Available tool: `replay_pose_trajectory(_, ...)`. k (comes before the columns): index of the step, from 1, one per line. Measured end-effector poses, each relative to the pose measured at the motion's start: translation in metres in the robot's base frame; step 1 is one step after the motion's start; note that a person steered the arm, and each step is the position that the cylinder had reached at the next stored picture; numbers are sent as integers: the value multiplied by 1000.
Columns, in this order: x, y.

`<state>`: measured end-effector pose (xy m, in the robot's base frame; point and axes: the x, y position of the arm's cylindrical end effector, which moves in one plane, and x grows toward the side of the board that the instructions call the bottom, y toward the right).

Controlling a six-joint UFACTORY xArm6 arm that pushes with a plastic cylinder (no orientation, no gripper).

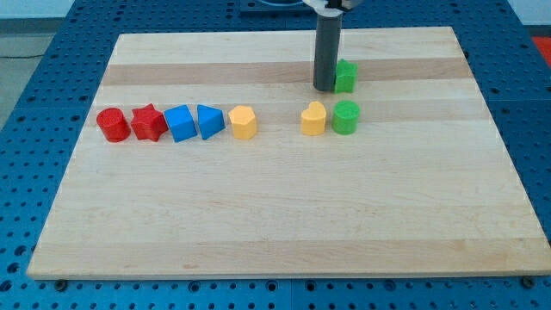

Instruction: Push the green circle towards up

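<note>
The tool, a bare rod holding nothing, has its tip touching a green block near the counter's top edge, above the green circle, so the approach step seems unfinished: it likely must circle below before pushing.

Board: pale natural wood, with a darker tan grain band running across near the view's top
Surface around the board: blue, dotted with a regular grid of small dark holes
Rod: dark grey, with a white fitting above it at the view's top edge
My tip: same dark grey as the rod
Red cylinder: solid bright red
Red star: solid red
Blue cube: solid mid blue
Blue triangle: solid mid blue
Yellow hexagon block: solid yellow-orange
Yellow heart-like block: solid yellow-orange
Green circle: solid bright green
Green block by the rod: solid bright green, shape unclear
</note>
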<state>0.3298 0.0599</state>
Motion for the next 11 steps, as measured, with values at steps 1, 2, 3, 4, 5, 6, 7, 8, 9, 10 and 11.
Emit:
replay_pose_trajectory(1,15,6)
replay_pose_trajectory(2,24,36)
replay_pose_trajectory(3,26,95)
replay_pose_trajectory(4,67,109)
replay_pose_trajectory(5,120,85)
replay_pose_trajectory(6,129,48)
replay_pose_trajectory(7,108,32)
replay_pose_trajectory(8,89,29)
replay_pose_trajectory(9,73,29)
replay_pose_trajectory(10,67,27)
replay_pose_trajectory(11,66,11)
